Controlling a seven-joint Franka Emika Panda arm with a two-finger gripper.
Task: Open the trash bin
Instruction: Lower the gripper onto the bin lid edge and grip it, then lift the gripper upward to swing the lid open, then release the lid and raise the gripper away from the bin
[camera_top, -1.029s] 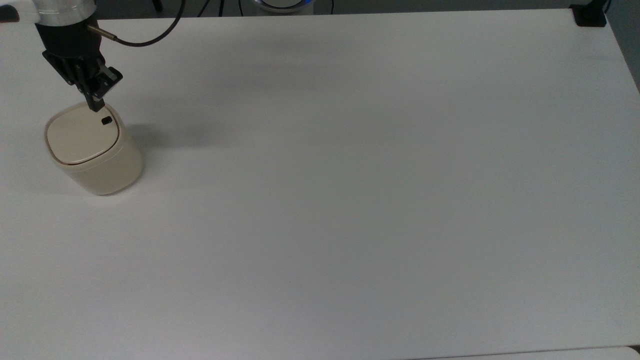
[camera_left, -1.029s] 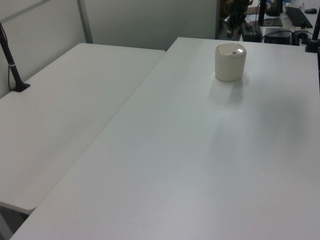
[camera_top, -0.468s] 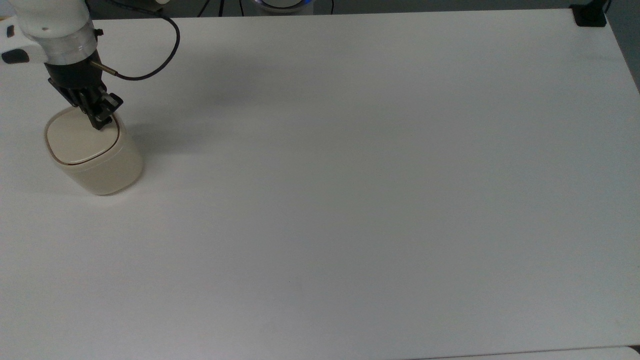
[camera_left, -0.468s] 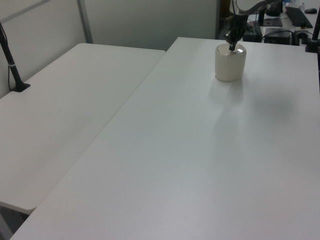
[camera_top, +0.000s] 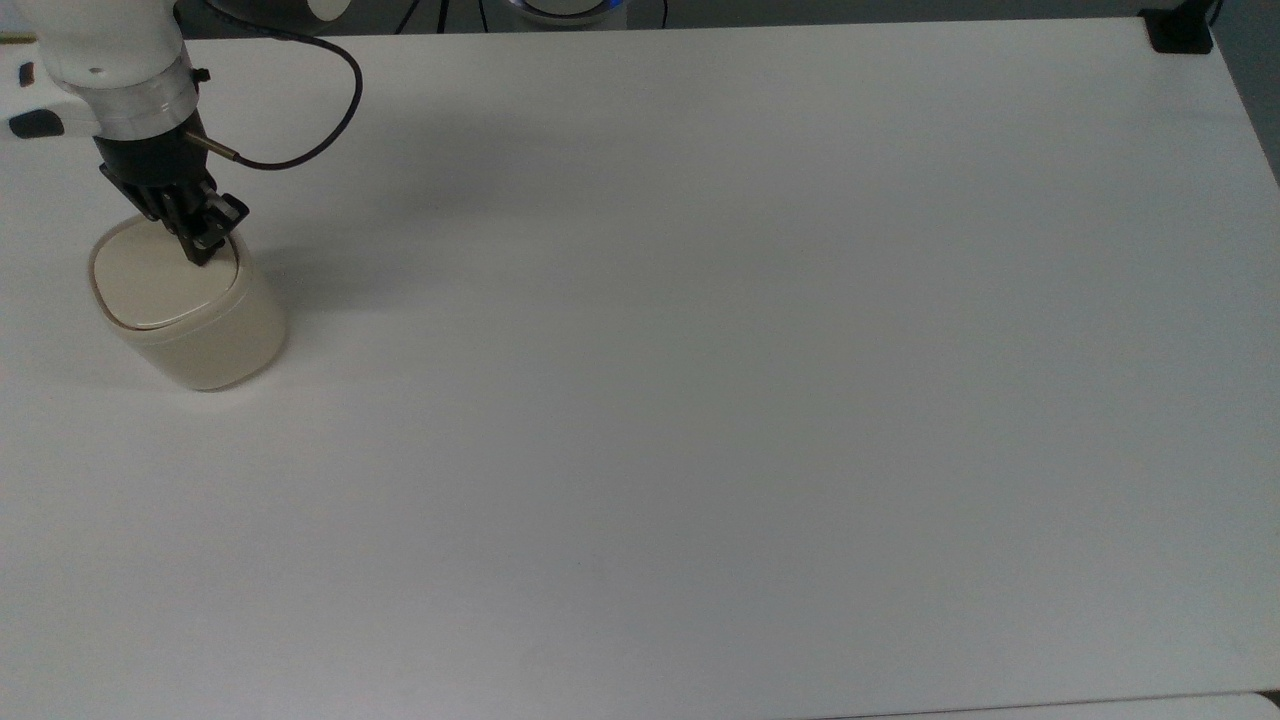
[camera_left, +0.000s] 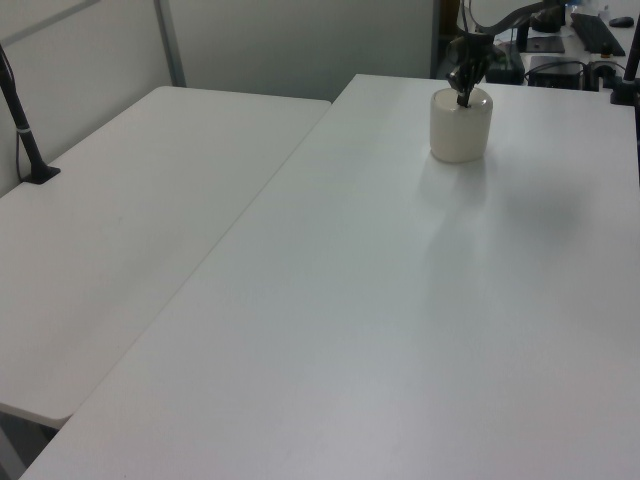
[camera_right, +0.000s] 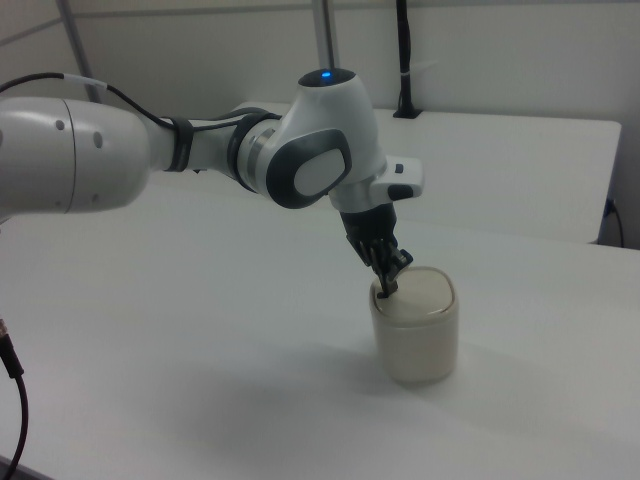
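The cream-beige trash bin (camera_top: 200, 335) stands near the top view's left edge of the white table (camera_top: 700, 350). Its flat lid (camera_top: 150, 285) lies down on the bin. My gripper (camera_top: 198, 257) is shut, fingers together, and points down with its tip touching the lid near the rim, where it hides the small black button. In the left view the bin (camera_left: 459, 134) sits at the table's far end with the gripper (camera_left: 463, 99) on top of it. In the right view the gripper (camera_right: 386, 291) presses at the left edge of the bin (camera_right: 418, 345).
A black cable (camera_top: 320, 140) loops from the wrist above the table. A black clamp (camera_top: 1178, 30) sits at the top view's far right corner. In the left view a second white table (camera_left: 120, 220) adjoins on the left, with a black pole (camera_left: 22, 125) on it.
The gripper came down from just beyond the bin onto the lid and now covers the black button. Over the last half second it barely moved.
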